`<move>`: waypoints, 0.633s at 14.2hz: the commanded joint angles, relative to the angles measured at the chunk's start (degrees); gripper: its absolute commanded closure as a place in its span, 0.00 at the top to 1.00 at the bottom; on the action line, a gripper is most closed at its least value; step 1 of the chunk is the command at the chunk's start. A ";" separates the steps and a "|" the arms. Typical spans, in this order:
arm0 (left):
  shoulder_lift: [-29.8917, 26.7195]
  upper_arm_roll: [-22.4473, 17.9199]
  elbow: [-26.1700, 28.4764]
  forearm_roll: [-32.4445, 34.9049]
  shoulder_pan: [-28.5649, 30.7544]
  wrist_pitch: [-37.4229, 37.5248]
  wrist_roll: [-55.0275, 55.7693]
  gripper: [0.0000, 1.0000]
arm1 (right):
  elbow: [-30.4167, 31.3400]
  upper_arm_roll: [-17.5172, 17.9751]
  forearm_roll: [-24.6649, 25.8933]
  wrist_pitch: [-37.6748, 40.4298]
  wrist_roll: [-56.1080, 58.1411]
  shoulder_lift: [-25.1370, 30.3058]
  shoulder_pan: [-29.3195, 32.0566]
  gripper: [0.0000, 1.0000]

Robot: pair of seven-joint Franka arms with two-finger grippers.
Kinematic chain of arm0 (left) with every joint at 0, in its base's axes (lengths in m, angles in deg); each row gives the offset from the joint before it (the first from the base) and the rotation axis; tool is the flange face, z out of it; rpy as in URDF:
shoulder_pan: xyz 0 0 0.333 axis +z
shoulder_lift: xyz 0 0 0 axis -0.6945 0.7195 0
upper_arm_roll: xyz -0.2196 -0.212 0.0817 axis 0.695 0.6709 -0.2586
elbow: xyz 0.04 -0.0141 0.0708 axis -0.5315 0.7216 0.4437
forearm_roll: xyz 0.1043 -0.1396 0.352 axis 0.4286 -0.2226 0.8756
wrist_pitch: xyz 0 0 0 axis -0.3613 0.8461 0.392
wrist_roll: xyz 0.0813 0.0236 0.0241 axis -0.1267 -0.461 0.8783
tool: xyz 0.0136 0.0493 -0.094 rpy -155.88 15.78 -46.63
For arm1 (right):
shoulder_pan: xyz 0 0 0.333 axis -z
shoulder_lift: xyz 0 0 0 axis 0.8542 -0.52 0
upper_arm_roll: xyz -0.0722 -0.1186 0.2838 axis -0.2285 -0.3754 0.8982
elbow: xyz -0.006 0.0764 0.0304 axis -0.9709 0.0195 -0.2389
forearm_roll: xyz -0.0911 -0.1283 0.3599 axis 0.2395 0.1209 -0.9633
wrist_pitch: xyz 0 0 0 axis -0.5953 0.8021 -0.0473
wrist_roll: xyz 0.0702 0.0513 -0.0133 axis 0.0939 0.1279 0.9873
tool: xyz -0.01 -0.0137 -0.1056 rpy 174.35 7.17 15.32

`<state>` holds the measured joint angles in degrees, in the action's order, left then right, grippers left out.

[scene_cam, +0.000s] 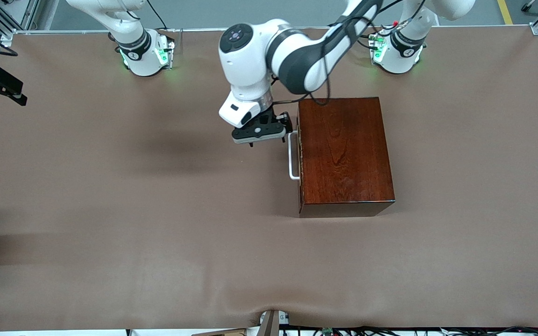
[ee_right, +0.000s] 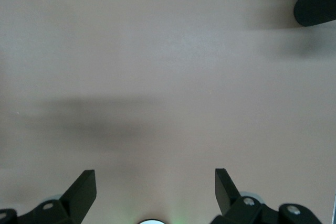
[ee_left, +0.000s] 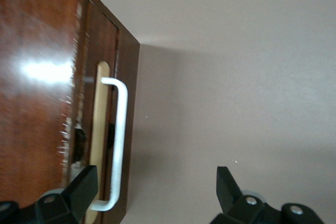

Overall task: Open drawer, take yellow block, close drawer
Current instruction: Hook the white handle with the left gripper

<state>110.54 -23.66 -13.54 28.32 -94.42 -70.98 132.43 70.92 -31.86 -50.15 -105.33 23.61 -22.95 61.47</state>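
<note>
While the drawer (scene_cam: 300, 154) sits shut in the wooden box (scene_cam: 343, 151), the left gripper (scene_cam: 258, 135) is held just beside the box's front, fingers spread, at the handle (scene_cam: 292, 156), its arm bent across. The right gripper (ee_right: 155, 192) is parked, spread, over bare table (scene_cam: 110, 210). No yellow block is visible.

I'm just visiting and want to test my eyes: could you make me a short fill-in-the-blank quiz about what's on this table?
1. The drawer in the dark wooden box is ____.
2. The left claw hangs beside the drawer's white ____.
3. Its fingers stand ____, holding nothing.
4. The right claw looks down on bare ____.

Missing words: shut; handle; open; table
</note>
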 commanded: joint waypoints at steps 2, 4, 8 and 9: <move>4.37 -1.66 -2.03 6.54 -2.99 -1.43 5.98 1.00 | -1.48 0.60 -0.35 1.04 -0.27 -0.92 0.98 1.00; 5.43 -2.62 -2.03 6.73 -3.27 -1.16 6.50 1.00 | -1.48 0.60 -0.35 1.04 -0.27 -0.92 0.89 1.00; 7.54 -2.89 -1.77 6.82 -3.09 1.20 13.71 1.00 | -1.48 0.60 -0.35 1.04 -0.27 -0.92 0.89 1.00; 7.46 -2.80 -1.77 6.65 -2.83 2.69 13.45 1.00 | -1.48 0.60 -0.35 1.04 -0.27 -0.92 0.89 1.00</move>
<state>116.94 -26.31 -13.44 33.42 -97.07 -71.33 144.38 70.86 -31.83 -50.15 -105.32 23.61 -23.45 61.55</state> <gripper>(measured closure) 0.000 0.000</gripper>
